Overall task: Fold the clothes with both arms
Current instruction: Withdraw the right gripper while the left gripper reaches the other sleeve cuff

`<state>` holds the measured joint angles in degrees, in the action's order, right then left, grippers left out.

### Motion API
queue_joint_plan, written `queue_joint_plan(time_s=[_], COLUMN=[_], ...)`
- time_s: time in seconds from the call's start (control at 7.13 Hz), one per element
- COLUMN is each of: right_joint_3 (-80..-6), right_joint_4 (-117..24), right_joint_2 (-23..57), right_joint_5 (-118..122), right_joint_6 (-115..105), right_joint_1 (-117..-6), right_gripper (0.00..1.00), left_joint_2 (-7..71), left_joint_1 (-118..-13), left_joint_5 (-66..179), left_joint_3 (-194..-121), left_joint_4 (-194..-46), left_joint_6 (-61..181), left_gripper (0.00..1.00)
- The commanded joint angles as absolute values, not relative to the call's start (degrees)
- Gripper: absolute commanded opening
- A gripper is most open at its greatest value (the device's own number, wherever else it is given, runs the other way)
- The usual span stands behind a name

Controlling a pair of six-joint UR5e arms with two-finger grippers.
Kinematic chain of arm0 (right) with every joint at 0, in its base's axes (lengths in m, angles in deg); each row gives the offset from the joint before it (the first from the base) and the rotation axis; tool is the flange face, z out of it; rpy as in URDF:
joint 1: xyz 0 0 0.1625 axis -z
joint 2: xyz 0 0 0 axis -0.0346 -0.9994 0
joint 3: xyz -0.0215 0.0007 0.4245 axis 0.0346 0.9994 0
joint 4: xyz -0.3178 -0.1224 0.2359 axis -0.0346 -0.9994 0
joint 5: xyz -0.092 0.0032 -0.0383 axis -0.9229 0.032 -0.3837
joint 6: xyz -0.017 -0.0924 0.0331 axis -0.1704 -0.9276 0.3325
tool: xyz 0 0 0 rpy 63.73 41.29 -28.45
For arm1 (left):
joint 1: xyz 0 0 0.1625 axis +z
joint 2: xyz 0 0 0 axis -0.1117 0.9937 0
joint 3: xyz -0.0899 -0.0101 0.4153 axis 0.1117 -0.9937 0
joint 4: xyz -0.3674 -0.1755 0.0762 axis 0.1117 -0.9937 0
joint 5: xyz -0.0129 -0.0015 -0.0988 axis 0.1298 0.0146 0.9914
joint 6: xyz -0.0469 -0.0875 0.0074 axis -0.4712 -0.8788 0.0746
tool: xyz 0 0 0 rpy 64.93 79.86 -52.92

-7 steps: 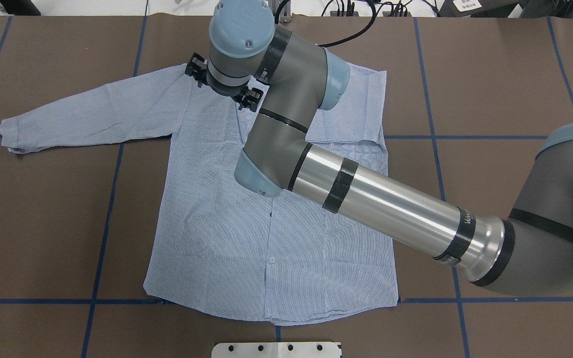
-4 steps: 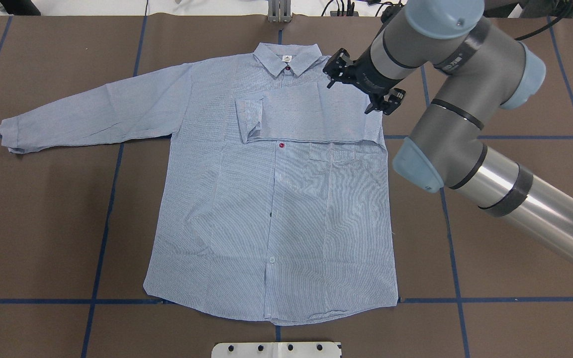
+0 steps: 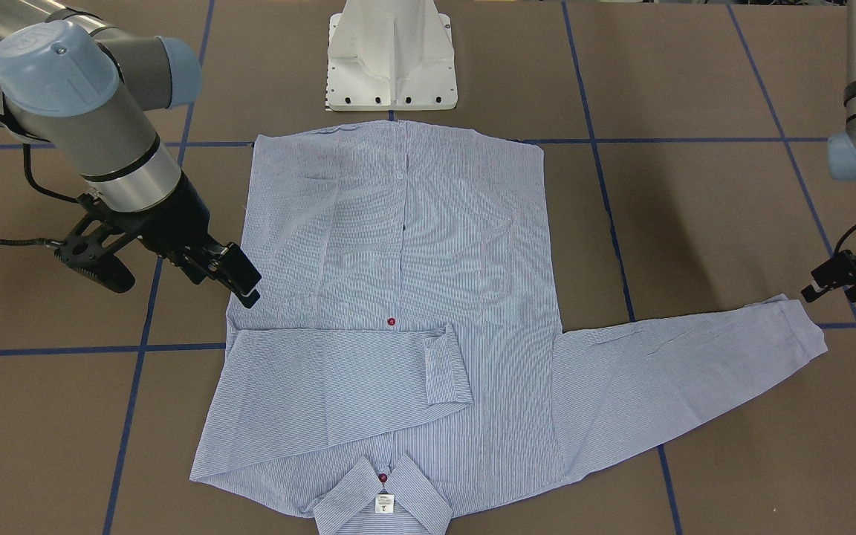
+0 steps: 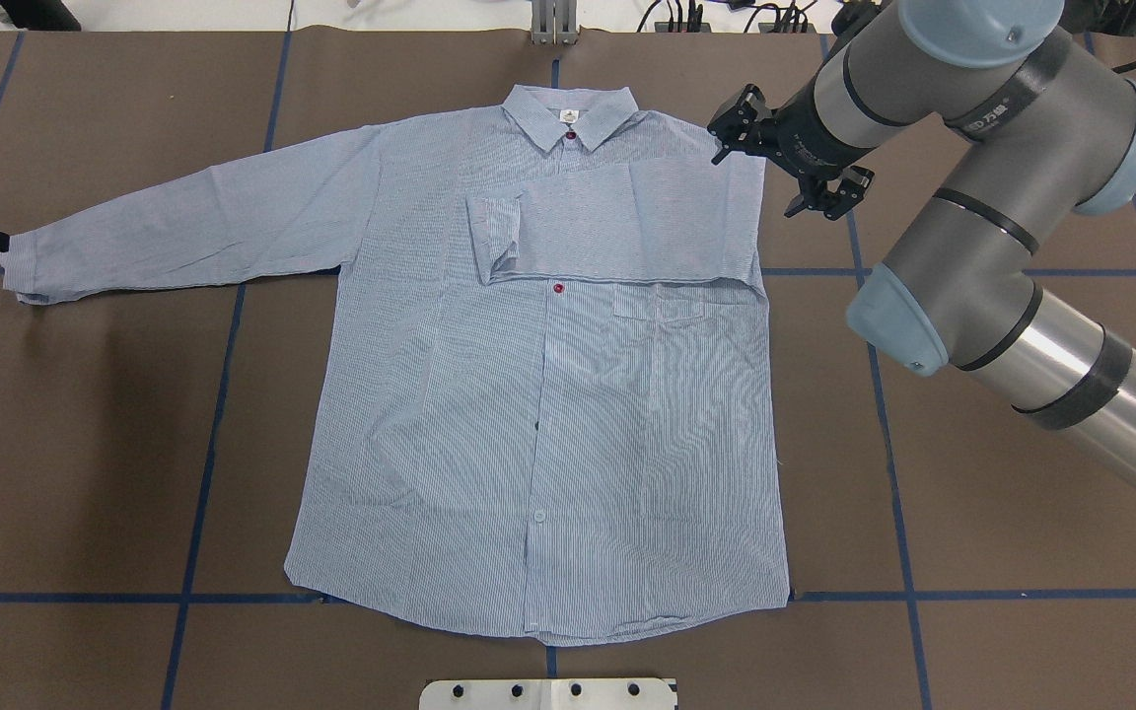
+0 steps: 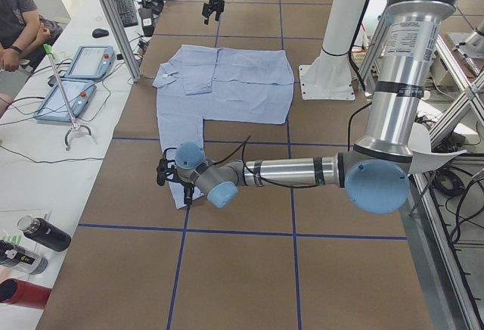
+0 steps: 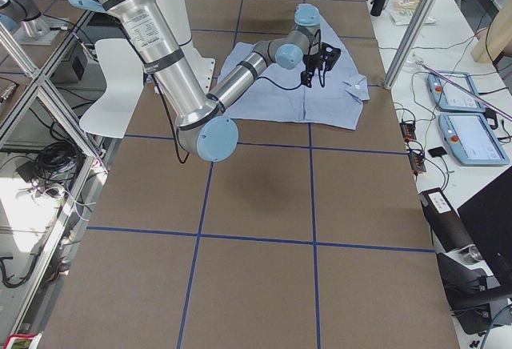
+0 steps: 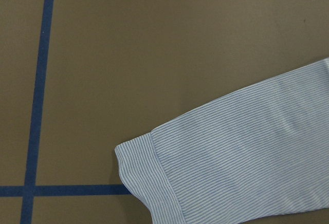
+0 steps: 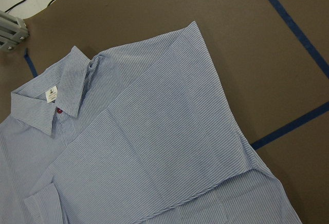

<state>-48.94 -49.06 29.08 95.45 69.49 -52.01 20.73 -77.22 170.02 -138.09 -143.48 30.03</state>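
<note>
Jaws of R gripper [image 3: 183,281] stand spread, holding nothing, just off shoulder edge of shirt [image 4: 548,424], next to folded sleeve [image 4: 617,222]; L gripper [image 3: 848,276] hangs just beside cuff [image 7: 149,183] of outstretched sleeve [image 4: 183,232], jaws spread wide; shirt lies flat, front up, mid table [image 4: 972,414]; risks, I reckon: shallow pinch at cuff slips or takes one layer, so sleeve drags crooked; low sweep across chest could scuff folded sleeve loose; count: 1 shirt, 2 sleeves, 1 collar [image 4: 569,108], 1 pocket [image 4: 659,304], 2 red buttons [image 4: 559,287] showing, R arm [image 4: 1071,365], L arm [image 5: 302,171], 2 grippers

silver-grey arms [image 4: 982,212] w/ lt-blue caps [image 4: 895,318]
</note>
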Motion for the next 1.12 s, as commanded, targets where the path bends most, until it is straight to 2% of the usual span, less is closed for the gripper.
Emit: queue_joint_plan(time_s=[0.0,0.14,0.28,0.7,0.84,0.98], right_joint_3=[-48.7,-48.7,-48.6,-48.7,-48.7,-48.8], right_joint_4=[-48.8,-48.8,-48.8,-48.8,-48.8,-48.8], right_joint_2=[28.8,28.9,28.8,29.0,29.0,29.1], right_joint_5=[95.2,95.1,95.1,95.0,95.0,95.0], right_joint_6=[69.5,69.5,69.5,69.5,69.5,69.5], right_joint_1=[-51.9,-51.7,-51.7,-51.7,-51.7,-51.7], right_gripper=[0.99,0.99,0.99,0.99,0.99,0.99], left_joint_2=[21.1,21.2,22.1,22.3,22.6,23.1], left_joint_1=[-75.1,-74.2,-74.0,-73.9,-73.9,-73.9], left_joint_5=[169.9,169.9,169.9,169.8,169.8,169.9], left_joint_3=[-135.2,-133.3,-131.3,-130.3,-130.2,-130.5], left_joint_4=[-145.6,-148.0,-149.1,-149.2,-149.2,-149.1], left_joint_6=[27.9,27.9,27.9,27.9,27.9,27.8], left_gripper=[0.83,0.81,0.74,0.3,0.0,0.0])
